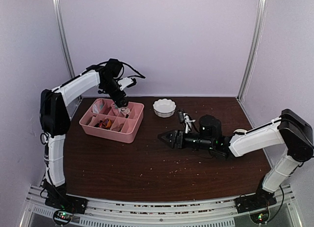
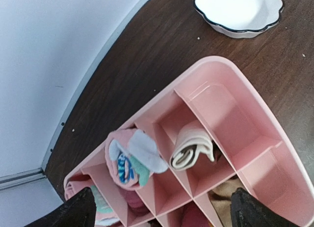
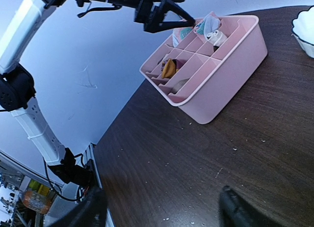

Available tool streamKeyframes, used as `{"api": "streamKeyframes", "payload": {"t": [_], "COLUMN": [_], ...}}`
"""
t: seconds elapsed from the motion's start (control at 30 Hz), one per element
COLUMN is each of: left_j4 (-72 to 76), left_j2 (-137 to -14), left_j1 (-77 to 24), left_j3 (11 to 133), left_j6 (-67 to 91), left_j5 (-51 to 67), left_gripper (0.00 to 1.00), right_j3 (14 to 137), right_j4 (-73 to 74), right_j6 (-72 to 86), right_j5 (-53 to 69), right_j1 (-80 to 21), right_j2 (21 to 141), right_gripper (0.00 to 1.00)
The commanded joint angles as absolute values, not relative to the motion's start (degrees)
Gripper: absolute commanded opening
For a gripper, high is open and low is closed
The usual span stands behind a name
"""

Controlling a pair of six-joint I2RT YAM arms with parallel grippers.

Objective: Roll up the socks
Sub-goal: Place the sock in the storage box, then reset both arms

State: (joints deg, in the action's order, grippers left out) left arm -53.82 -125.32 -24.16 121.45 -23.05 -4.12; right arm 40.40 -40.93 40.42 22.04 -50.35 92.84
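Left wrist | sock roll point(image 2: 192, 148) lies diagonal in organizer point(image 2: 255, 106) | left end effector point(image 2: 163, 191), right end effector point(image 3: 162, 190) apart

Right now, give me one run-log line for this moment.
left gripper open above tray | cream sock roll in tray compartment | right gripper open, empty, over table

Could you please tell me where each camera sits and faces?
Top external: above and behind the arms, looking down on the table; both arms, left hand and right hand show.
Left wrist: above the pink tray, looking down into it; its two fingertips show.
Right wrist: low over the table, looking across at the tray; its fingertips and the left arm show.
Shared: all see the tray and white bowl.
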Motion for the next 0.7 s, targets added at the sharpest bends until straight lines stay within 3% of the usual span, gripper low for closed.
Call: {"api": "streamKeyframes", "payload": {"t": [0.0,0.1,0.23,0.33,0.47,0.57,0.67], "left_j4": [-53.13,-47.97,-31.27,-19.19,4.54,16.65,21.18], "left_j2": [-115.17,-105.97,-91.71,-84.34,-76.76,-76.49,-78.76], "left_j1": [-21.84,-18.88,-11.95,-3.91,7.69,10.31,10.33], "left_j3": [114.80,104.66,81.27,66.65,45.40,38.14,37.10], "left_j6": [-21.14,-20.55,-22.18,-20.89,-12.38,-7.91,-5.48], "left_j5": [-3.18,-4.55,-7.00,-1.09,14.48,19.91,23.18], "left_gripper": [0.98,0.98,0.98,0.98,0.98,0.98,0.98], "right_j3": [42.11,40.43,35.23,30.68,24.50,19.53,16.23], "right_j4": [-28.17,-21.32,-15.76,-11.65,-3.54,-3.93,-1.82], "right_j6": [33.13,29.17,27.79,27.94,28.80,23.15,31.82], "right_j5": [17.48,11.28,2.74,-6.54,-32.59,-43.02,-54.99], "right_j1": [-49.40,-48.33,-44.57,-41.49,-40.86,-39.99,-38.96], "right_j2": [86.46,81.32,74.11,67.37,54.94,48.46,43.41], "right_gripper": [1.00,1.00,1.00,1.00,1.00,1.00,1.00]}}
